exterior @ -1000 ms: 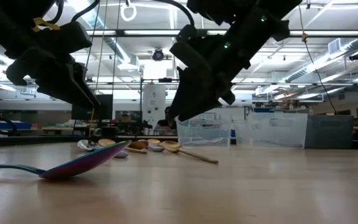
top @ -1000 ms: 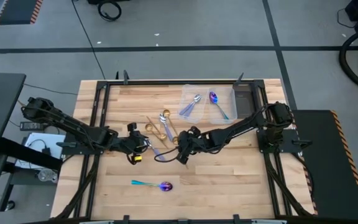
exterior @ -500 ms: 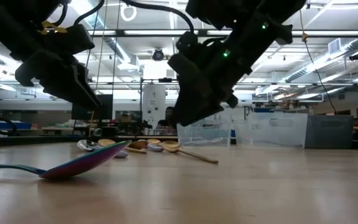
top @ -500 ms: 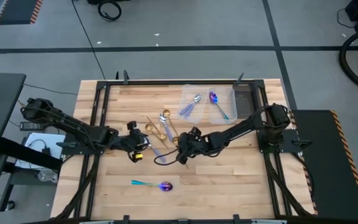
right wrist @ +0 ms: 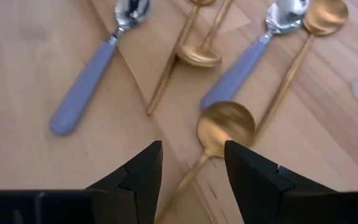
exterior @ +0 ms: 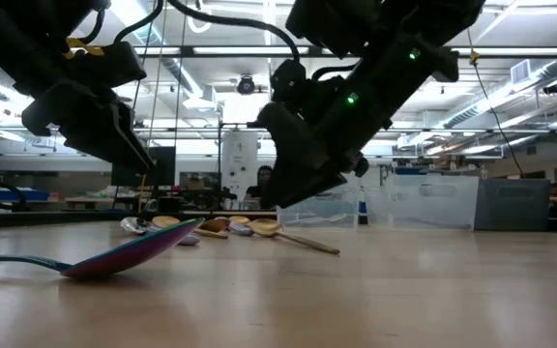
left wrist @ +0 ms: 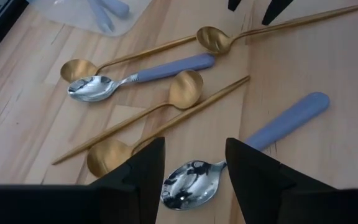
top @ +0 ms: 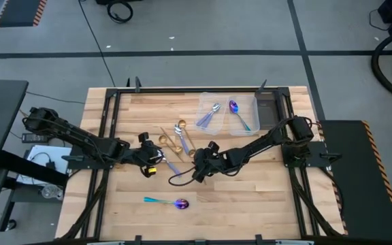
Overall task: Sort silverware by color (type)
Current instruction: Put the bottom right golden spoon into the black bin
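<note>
I have both pincers open and empty over the loose pile of gold and lilac-handled spoons mid-counter, the left pincer above a silver-bowled spoon, the right pincer lined on a gold spoon for picking.

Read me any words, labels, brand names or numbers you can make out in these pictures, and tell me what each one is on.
None can be read in any view.
The spoons carry no lettering that shows.
The clear tray shows no label.
The left gripper and the right gripper show plain dark fingers with no markings.
The yellow tag on the left arm is too small to read.
Anything in the room beyond the table in the low view is too blurred to read.
</note>
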